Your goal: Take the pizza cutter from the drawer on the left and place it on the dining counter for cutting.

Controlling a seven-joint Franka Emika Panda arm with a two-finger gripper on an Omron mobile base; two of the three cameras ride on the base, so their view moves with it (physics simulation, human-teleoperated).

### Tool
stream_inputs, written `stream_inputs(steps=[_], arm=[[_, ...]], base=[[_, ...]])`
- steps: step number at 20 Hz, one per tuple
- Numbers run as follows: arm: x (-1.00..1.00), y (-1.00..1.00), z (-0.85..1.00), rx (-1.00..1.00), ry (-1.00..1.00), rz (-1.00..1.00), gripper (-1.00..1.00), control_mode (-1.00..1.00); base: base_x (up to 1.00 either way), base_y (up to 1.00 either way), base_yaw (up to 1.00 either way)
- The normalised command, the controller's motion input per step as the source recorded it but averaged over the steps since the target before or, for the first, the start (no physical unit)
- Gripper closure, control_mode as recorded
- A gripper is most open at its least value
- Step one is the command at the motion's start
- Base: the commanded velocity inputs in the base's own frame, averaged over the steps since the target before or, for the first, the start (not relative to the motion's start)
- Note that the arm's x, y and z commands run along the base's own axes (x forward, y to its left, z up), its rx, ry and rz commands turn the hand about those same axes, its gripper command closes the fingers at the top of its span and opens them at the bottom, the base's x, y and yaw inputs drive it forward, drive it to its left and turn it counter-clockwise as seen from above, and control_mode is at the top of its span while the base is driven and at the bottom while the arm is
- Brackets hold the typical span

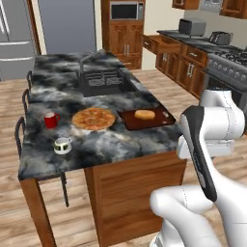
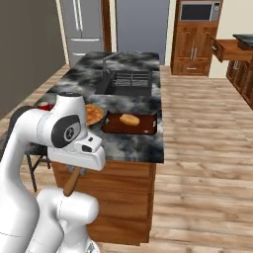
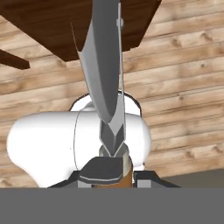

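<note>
Here the pincer (image 3: pixel 113 168) is clamped on the pizza cutter (image 3: pixel 105 74): in the hand view its two dark finger tips close on the brown wooden handle just below the metal fork, and the grey wheel rises edge-on away from the camera over the plank floor (image 3: pixel 183 78). In the right base view the brown handle (image 2: pixel 72 182) sticks out slantwise beneath the white hand, low down in front of the reddish wood side of the island, below the level of the stone top.

The dining counter (image 1: pixel 120 140) of black-grey marbled stone carries a round orange pizza (image 1: pixel 93 118) near its front. Just beside the pizza lies a dark cutting board (image 1: pixel 153 121) with a golden bread roll (image 1: pixel 144 114) on it. A red mug (image 1: pixel 51 120) stands on the other side of the pizza, and a white cup (image 1: pixel 62 145) sits closer to the counter's front edge. Farther back the inset sink (image 1: pixel 102 80) holds a dish rack.

Against the far wall the drawer (image 1: pixel 162 44) stands pulled out from the cabinets, well apart from the island; in the right base view it (image 2: pixel 228 49) juts out at the upper right. What lies inside it cannot be told.
</note>
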Motion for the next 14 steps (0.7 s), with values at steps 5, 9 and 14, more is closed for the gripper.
stream_inputs(steps=[5,9,14], arm=[[0.00,0.00,0.00,0.00,0.00,0.00,1.00,1.00],[0.00,0.00,0.00,0.00,0.00,0.00,1.00,1.00],[0.00,0.00,0.00,0.00,0.00,0.00,1.00,1.00]], base=[[0.18,0.85,-0.02],[0.50,0.31,0.01],[0.40,0.41,0.09]])
